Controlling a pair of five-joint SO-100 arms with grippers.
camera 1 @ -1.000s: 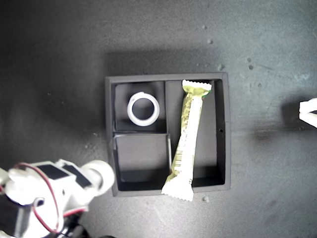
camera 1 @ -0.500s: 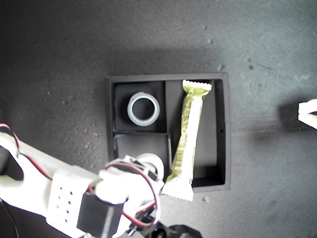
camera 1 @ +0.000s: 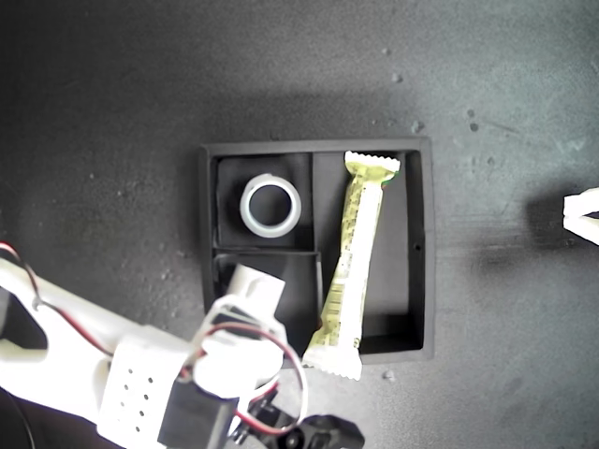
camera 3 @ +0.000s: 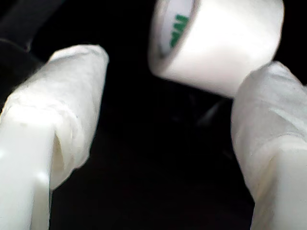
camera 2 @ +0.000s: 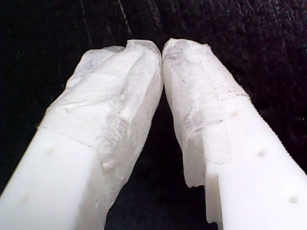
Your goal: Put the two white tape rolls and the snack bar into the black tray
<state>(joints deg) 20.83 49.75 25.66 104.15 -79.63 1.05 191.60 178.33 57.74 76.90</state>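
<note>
A white roll [camera 3: 216,43] with green print is seen beside my second gripper [camera 3: 168,115], whose jaws are spread. My first gripper [camera 2: 163,52] is closed on nothing.

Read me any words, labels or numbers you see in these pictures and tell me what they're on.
Tape roll: green print on its inner core, cut off and blurred, not readable.
Snack bar: dark marks on the wrapper, too small to read.
Other tape roll, black tray: no text visible.
</note>
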